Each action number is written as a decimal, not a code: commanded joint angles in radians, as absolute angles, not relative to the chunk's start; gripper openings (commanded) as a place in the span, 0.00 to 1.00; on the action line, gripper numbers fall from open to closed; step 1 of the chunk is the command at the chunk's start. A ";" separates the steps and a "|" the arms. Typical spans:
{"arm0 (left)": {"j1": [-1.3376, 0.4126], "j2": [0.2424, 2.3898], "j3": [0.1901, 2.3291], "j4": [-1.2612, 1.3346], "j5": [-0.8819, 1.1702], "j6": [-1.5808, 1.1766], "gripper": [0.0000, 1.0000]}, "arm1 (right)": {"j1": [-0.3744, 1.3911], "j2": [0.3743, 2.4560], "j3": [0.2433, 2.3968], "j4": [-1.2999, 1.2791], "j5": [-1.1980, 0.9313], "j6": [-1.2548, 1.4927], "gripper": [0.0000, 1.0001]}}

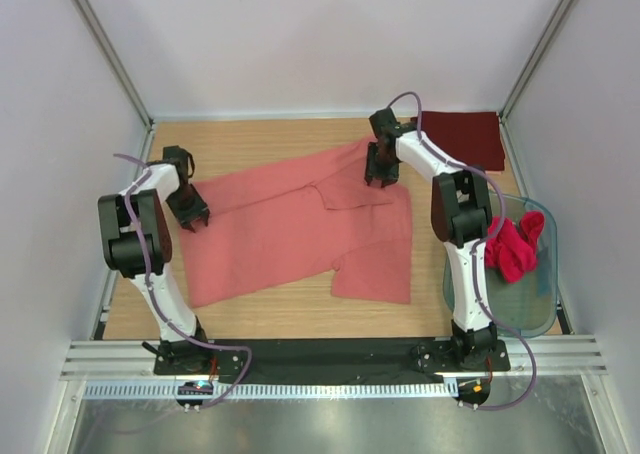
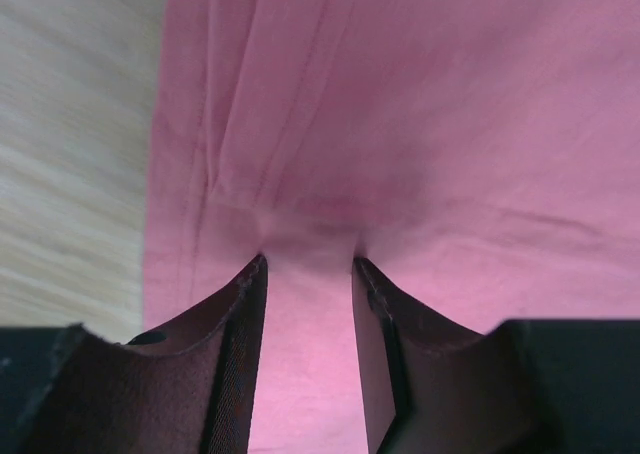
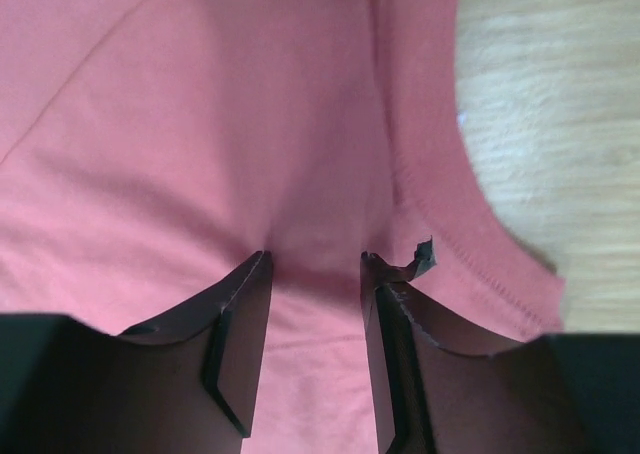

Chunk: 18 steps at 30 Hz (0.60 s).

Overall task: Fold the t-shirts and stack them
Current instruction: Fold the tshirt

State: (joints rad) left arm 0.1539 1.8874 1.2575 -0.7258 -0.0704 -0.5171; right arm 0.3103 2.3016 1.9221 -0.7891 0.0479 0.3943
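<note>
Top external camera: fixed high behind the arm bases (image 1: 180, 352) at 6 o'clock, looking down on the light wooden tabletop (image 1: 270, 319). Both wrist cameras look very close onto the salmon-pink cloth t-shirt (image 1: 290, 224): left at its 9 o'clock edge, right at 1 o'clock. All views share it.

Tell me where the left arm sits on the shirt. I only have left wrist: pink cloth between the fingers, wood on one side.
Observer: In the top view, the left gripper is at the left end of the salmon-pink shirt, which lies mostly flat on the table.
Operator: Right arm?
Observer: The right gripper is on the same shirt's far edge. Its wrist view shows the fingers apart beside the collar seam.
Operator: Stack started?
Observer: One dark maroon shirt lies folded at the far right corner.
</note>
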 commanded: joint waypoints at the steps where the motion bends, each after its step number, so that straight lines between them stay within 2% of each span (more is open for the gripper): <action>1: 0.150 1.991 1.362 -0.758 -0.165 -0.506 0.41 | 0.353 2.177 1.937 -0.841 0.081 0.384 0.48; 6: 0.152 2.120 1.528 -0.805 -0.242 -0.433 0.41 | 0.356 2.131 1.956 -0.891 0.092 0.377 0.49; 11: 0.153 2.250 1.783 -0.888 -0.258 -0.394 0.41 | 0.354 2.073 1.933 -0.942 0.144 0.330 0.50; 15: 0.153 2.201 1.832 -0.910 -0.273 -0.422 0.45 | 0.354 1.959 1.821 -0.942 0.127 0.318 0.51; 18: 0.147 2.053 1.732 -0.887 -0.259 -0.452 0.49 | 0.365 1.881 1.677 -0.931 0.089 0.313 0.52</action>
State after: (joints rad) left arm 0.1459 2.2131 1.7866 -0.8871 -0.2310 -0.4221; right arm 0.3553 1.9900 1.7611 -0.9108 0.1055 0.3393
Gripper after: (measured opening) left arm 0.476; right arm 0.516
